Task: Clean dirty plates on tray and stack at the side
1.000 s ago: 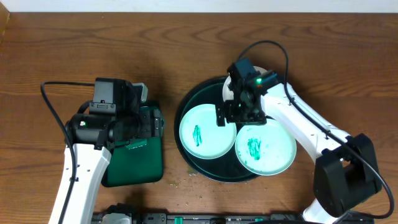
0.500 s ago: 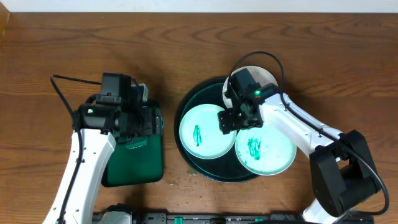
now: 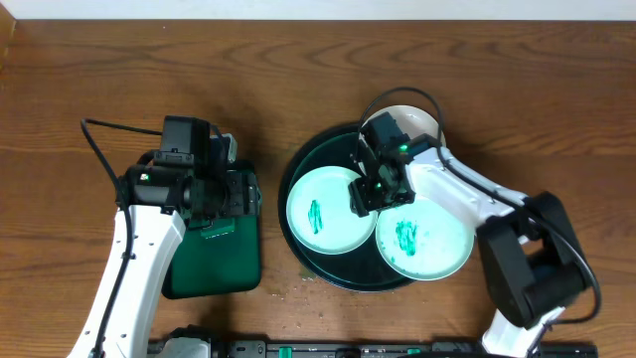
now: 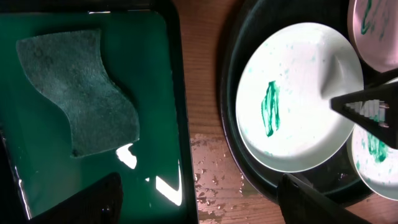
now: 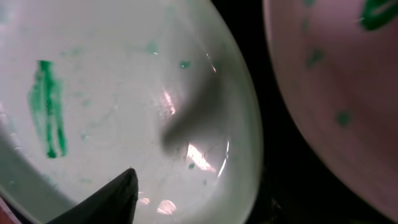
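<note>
**Right gripper at the middle plate's rim; left gripper spread above the cloth tray**

In the right-wrist view the middle plate [image 5: 124, 81] fills the left of the frame, white with one green streak and small green specks. One dark finger [image 5: 106, 199] of the right gripper [image 3: 370, 194] shows at the lower left, over the plate's inside; the other finger shows at the lower right, dark against the dark tray, so the jaws stand apart and do not pinch the rim. A second plate [image 5: 329, 93] is cut off at the upper right, blurred and pinkish; I cannot tell which plate it is.

In the left-wrist view the left gripper [image 4: 202, 180] is spread wide, its dark fingers low in the frame, with nothing between them. Beneath it lies the rectangular tray [image 4: 146, 74], glossy green; a grey-green cloth [image 4: 81, 99] lies flat in its upper left. Wet specks dot the wood between the two trays.

From overhead the round tray [image 3: 308, 154], dark with a raised rim, sits right of centre on the table [image 3: 298, 70]. The middle plate lies on its left half. The lower-right plate [image 3: 432, 249], smeared green, reaches past the tray's lower-right rim. The upper plate [image 3: 417, 117] sits at the tray's top edge, largely hidden by the right arm; a green lamp [image 3: 404, 149] glows on that arm. A black cable [image 3: 99, 127] loops from the left arm. The table is brown wood with visible grain; a pale strip runs along the frame's top edge.
</note>
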Action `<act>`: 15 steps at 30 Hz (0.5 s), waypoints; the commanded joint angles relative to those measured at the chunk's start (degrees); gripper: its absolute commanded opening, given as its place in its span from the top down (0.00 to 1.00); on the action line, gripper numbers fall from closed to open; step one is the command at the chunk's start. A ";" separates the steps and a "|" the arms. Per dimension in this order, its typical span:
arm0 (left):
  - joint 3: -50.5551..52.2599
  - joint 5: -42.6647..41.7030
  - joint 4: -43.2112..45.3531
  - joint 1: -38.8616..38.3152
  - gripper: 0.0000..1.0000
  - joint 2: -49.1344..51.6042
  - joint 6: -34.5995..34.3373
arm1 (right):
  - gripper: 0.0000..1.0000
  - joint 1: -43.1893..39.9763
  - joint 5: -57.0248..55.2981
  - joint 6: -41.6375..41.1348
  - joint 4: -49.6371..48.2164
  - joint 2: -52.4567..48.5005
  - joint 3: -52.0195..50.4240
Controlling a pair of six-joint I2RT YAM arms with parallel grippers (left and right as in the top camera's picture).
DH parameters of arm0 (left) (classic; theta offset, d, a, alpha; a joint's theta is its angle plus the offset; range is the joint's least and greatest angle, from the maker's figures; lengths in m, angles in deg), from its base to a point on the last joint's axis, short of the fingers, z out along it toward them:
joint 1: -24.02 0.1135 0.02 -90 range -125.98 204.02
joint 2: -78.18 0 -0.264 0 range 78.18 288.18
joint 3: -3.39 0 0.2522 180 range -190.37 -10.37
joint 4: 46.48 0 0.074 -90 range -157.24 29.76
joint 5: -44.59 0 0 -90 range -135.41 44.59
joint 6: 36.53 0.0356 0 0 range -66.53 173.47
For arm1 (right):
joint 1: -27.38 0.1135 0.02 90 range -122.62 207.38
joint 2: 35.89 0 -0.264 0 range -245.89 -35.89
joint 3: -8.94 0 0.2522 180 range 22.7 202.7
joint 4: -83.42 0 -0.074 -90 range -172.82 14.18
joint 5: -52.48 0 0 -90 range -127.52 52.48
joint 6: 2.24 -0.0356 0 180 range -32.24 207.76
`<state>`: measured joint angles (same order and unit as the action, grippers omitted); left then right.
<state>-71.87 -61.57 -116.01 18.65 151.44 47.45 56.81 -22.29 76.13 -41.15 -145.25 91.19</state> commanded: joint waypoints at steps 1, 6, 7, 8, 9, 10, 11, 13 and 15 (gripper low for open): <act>-0.46 0.57 -0.31 -0.07 0.20 0.20 -0.31 | 0.41 0.66 1.57 -0.11 -0.66 -1.70 -0.35; -0.46 0.55 -0.48 -0.07 0.20 0.20 -0.28 | 0.59 0.66 1.57 -0.55 -1.49 -2.45 -0.35; -0.46 0.57 -0.76 -0.07 0.23 0.20 -0.28 | 0.63 0.66 1.57 -0.57 -1.64 -2.45 -0.35; -0.46 0.59 -0.74 -0.07 0.32 0.20 -0.28 | 0.67 0.66 1.55 -0.55 -1.66 -2.45 -0.35; -0.46 0.57 -0.74 -0.07 0.46 0.20 -0.28 | 0.72 0.66 1.55 -0.57 -1.64 -2.45 -0.35; -0.46 0.57 -0.72 -0.07 0.55 0.20 -0.28 | 0.74 0.66 1.55 -0.57 -1.62 -2.45 -0.35; -0.46 0.57 -0.72 -0.07 0.60 0.20 -0.31 | 0.74 0.66 1.55 -0.72 -1.62 -2.45 -0.35; -0.46 0.57 -0.72 -0.07 0.71 0.22 -0.28 | 0.76 0.66 1.53 -0.74 -1.62 -2.45 -0.35; -0.46 0.57 -0.72 -0.07 0.74 0.22 -0.31 | 0.78 0.66 1.53 -0.74 -1.62 -2.45 -0.35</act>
<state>-71.87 -61.55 -116.62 18.65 151.44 47.32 56.78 -22.56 75.62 -42.59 -146.32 91.21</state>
